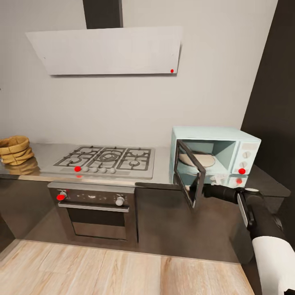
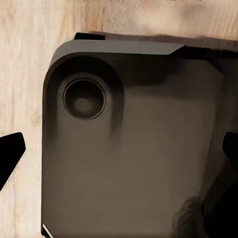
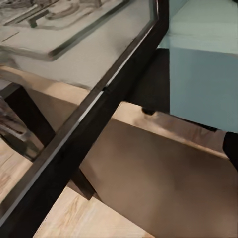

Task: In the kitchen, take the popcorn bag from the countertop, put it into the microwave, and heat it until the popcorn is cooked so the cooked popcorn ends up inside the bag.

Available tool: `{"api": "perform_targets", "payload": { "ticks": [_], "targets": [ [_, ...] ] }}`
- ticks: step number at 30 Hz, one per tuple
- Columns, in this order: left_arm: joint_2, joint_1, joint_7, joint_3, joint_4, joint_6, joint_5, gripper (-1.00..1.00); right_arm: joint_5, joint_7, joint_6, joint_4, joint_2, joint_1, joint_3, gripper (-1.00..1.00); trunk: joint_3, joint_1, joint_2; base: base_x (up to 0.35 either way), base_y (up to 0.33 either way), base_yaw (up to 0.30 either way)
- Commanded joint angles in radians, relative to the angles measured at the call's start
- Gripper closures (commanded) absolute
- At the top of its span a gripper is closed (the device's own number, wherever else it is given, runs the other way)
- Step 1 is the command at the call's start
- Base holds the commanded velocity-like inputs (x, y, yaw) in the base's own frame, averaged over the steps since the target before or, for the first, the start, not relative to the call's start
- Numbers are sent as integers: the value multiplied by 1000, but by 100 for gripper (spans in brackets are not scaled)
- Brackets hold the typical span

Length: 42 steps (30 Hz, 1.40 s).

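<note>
The mustard-tan popcorn bag [image 1: 14, 149] sits at the far left of the grey countertop [image 1: 45, 153], far from both grippers. At the counter's right end stands the mint-blue microwave [image 1: 223, 141], its dark glass door [image 1: 189, 172] swung partly open over a pale round plate [image 1: 197, 159] inside. My right gripper [image 1: 201, 191] is at the door's lower free edge. In the right wrist view the door frame [image 3: 99, 104] runs close across, and one fingertip [image 3: 231, 148] sits far out at the side, so the jaws look open. My left gripper [image 2: 119, 153] is open, pointing down.
A gas hob [image 1: 106, 159] lies mid-counter with a black-fronted oven [image 1: 96, 213] beneath and a hood [image 1: 106, 51] above. A dark tall unit [image 1: 274, 82] flanks the microwave on the right. The left wrist view looks down on the robot's dark base [image 2: 129, 148] and the wood floor [image 2: 20, 74].
</note>
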Motion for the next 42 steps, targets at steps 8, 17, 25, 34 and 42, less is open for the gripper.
{"api": "perform_targets", "payload": {
  "ticks": [8, 17, 25, 34, 42],
  "targets": [
    [0, 0, 1, 2, 0, -2, 7, -100, 6, 9, 6, -1, -6, -1, -5, -100, -1, 0, -1, 0, 167, 0],
    [-1, 0, 1, 2, 0, -2, 7, -100, 6, 9, 6, -1, -4, -1, -4, -100, -1, 0, -1, 0, 134, 0],
    [-1, 0, 1, 2, 0, -2, 7, -100, 10, 9, 6, -1, -4, -1, -4, -100, -1, 0, -1, 0, 90, 0],
    [-1, 0, 1, 2, 0, -1, 7, -100, 12, -25, 1, 9, -14, -1, -18, -100, -1, 0, -1, 0, 1, 0],
    [0, 0, 1, 2, 0, -2, 8, -100, 92, -201, -180, 486, -202, -1, -177, -100, -1, 0, -1, 0, 0, 0]
  ]
}}
